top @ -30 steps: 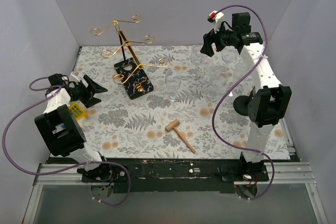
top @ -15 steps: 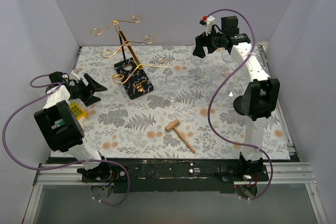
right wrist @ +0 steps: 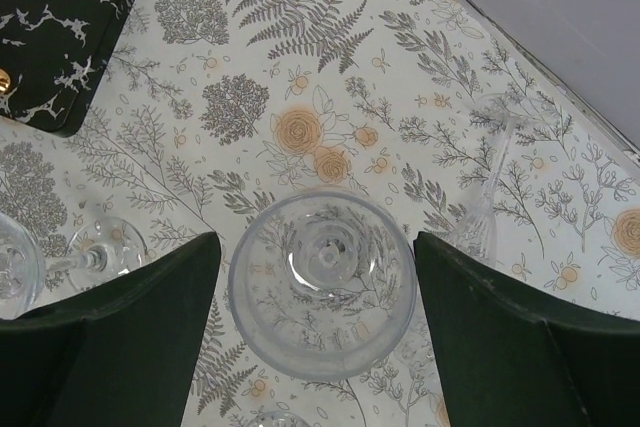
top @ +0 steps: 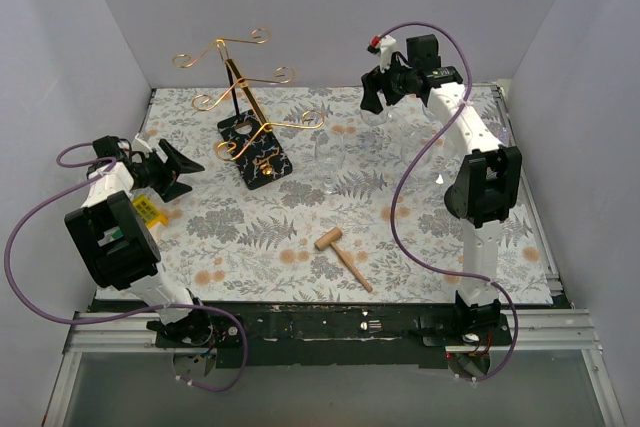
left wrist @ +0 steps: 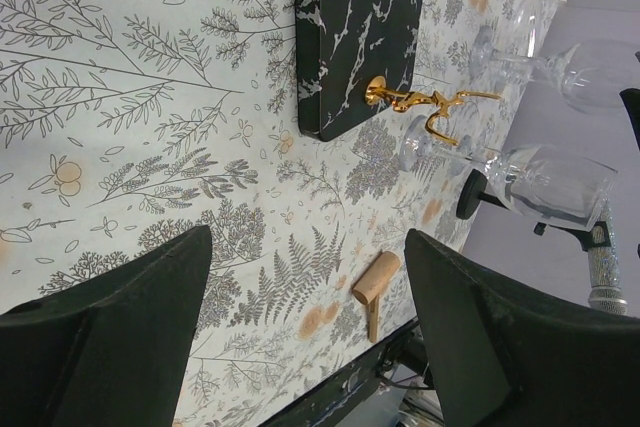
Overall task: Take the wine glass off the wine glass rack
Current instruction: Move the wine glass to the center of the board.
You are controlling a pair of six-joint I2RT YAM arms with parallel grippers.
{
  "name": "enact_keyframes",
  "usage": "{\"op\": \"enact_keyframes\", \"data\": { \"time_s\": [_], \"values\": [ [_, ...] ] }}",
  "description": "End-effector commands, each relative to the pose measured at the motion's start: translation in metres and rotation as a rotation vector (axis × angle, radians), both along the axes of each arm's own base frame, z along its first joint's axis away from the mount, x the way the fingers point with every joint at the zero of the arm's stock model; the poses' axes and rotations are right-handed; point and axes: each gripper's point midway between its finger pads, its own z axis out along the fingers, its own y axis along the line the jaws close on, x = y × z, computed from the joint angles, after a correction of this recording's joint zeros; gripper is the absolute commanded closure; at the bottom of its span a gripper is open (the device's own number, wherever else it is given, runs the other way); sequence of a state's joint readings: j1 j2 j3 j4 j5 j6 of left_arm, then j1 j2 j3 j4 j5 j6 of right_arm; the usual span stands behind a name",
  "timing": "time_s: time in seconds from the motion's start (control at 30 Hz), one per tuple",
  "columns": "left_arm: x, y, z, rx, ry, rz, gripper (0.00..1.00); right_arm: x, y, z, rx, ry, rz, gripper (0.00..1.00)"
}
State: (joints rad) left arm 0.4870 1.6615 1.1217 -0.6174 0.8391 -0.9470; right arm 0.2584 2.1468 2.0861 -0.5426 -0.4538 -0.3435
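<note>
The gold wire wine glass rack (top: 245, 97) stands at the back left on its black base (top: 258, 152); I see no glass on its arms. Its base also shows in the left wrist view (left wrist: 360, 37) and the right wrist view (right wrist: 60, 17). My right gripper (top: 375, 97) is open, high over a clear wine glass (right wrist: 322, 282) that stands upright on the cloth, seen from above between the fingers (right wrist: 318, 247). My left gripper (top: 185, 169) is open and empty, low at the left, pointing towards the rack (left wrist: 308, 237).
Other clear glasses stand nearby (right wrist: 100, 247) (right wrist: 485, 212) (left wrist: 545, 182) (top: 330, 155). A wooden mallet (top: 343, 255) lies near the front middle. A yellow object (top: 150, 210) sits by the left arm. Grey walls enclose the flowered cloth (top: 260, 237).
My right arm has swung left and down, bringing its open gripper over the glasses. The left arm has barely moved.
</note>
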Motion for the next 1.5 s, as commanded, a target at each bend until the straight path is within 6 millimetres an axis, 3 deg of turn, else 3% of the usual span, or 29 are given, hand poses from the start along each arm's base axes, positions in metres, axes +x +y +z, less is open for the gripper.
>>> {"op": "enact_keyframes", "data": {
  "time_s": [0.0,0.3,0.47,0.67,0.83,0.97,1.2,1.3,1.47],
  "values": [
    [0.008,-0.001,0.018,0.012,-0.067,-0.01,0.22,0.004,0.008,0.01,0.021,-0.043,0.019,0.16],
    [0.005,-0.003,0.022,-0.004,-0.062,-0.004,0.22,-0.013,0.05,0.012,0.076,-0.048,0.121,0.32],
    [0.002,-0.007,0.025,-0.018,-0.06,-0.003,0.22,-0.017,0.078,0.021,0.118,-0.087,0.169,0.34],
    [-0.001,-0.01,0.026,-0.037,-0.057,-0.001,0.22,-0.021,0.11,0.02,0.136,-0.136,0.203,0.32],
    [0.0,-0.012,0.029,-0.055,-0.061,0.003,0.22,-0.02,0.116,0.016,0.138,-0.134,0.176,0.18],
    [0.003,-0.012,0.032,-0.066,-0.069,0.008,0.22,-0.012,0.113,0.028,0.175,-0.129,0.121,0.08],
    [0.01,-0.015,0.037,-0.062,-0.09,-0.009,0.21,-0.006,0.093,0.083,0.274,-0.146,0.085,0.07],
    [0.011,-0.017,0.038,-0.058,-0.096,-0.017,0.21,-0.017,0.067,0.11,0.261,-0.17,0.062,0.07],
    [0.013,-0.024,0.036,-0.052,-0.101,-0.039,0.2,-0.051,0.006,0.119,0.156,-0.165,0.028,0.07]
  ]
}}
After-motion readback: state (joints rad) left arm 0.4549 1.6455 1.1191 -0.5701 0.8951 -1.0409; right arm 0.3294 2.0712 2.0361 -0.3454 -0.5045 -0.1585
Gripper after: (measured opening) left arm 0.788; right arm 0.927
